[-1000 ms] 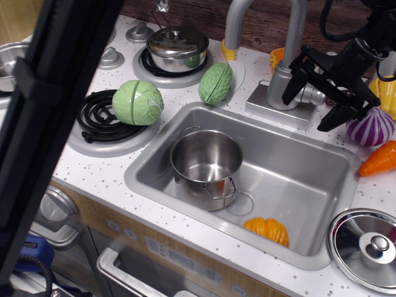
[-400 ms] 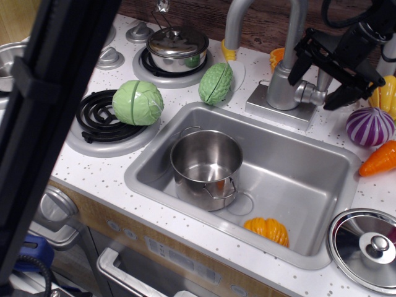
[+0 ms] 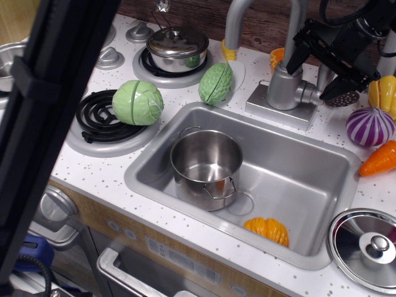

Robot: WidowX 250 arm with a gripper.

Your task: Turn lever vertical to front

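The lever (image 3: pixel 309 93) is a silver-grey handle that stands upright on a stub to the right of the faucet's column (image 3: pixel 282 85), behind the sink. My black gripper (image 3: pixel 315 78) hangs over it, open. One fingertip (image 3: pixel 292 60) is at the top of the column and the other (image 3: pixel 341 97) is right of the lever's end. Neither finger touches the lever. The gooseneck spout (image 3: pixel 236 23) rises at the top of the view.
The sink (image 3: pixel 322 170) holds a steel pot (image 3: pixel 206 162) and an orange gourd (image 3: pixel 267 229). A purple onion (image 3: pixel 370 125), a carrot (image 3: pixel 379 159) and a yellow vegetable (image 3: pixel 383 93) lie right of the faucet. A pot lid (image 3: pixel 366 247) is at the front right, and green cabbages (image 3: pixel 137 102) lie on the left.
My gripper has risen and moved back, staying open. The lever is still between its fingers, partly hidden.
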